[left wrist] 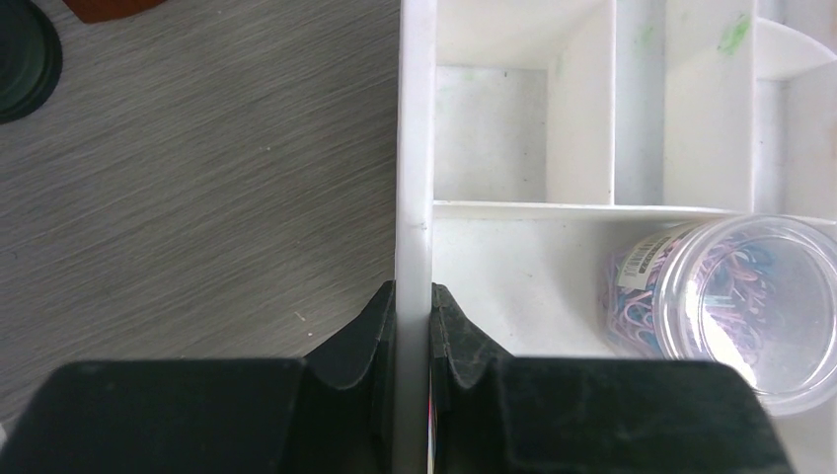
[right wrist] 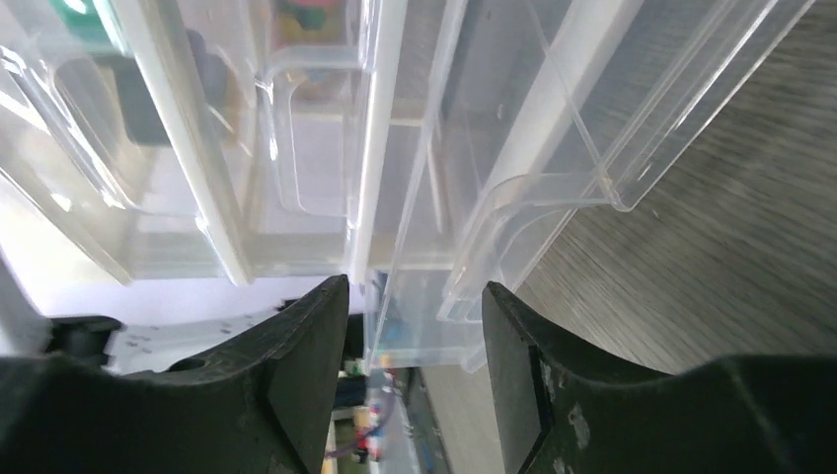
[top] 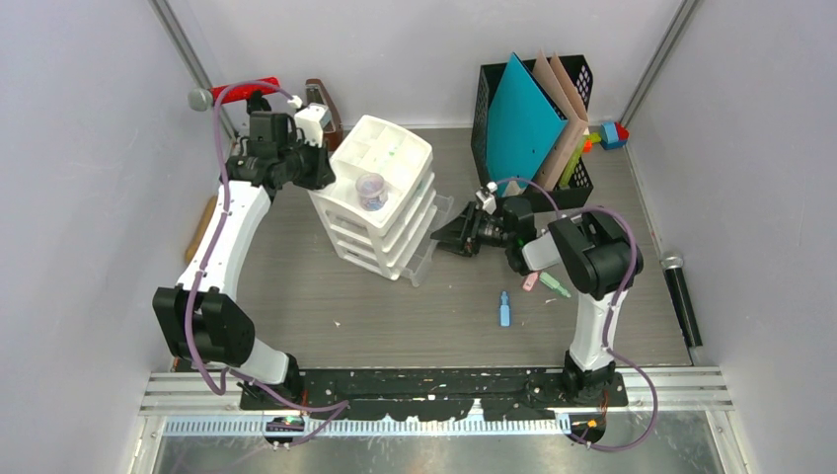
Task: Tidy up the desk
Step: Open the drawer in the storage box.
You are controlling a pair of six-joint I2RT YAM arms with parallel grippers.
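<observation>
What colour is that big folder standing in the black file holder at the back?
Teal. The folder shows best in the overhead view.

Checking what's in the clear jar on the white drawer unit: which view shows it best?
Left wrist: the jar is close, coloured paper clips visible inside. Top external shows it small, in the unit's top tray. Right wrist shows only clear drawers, no jar.
</observation>
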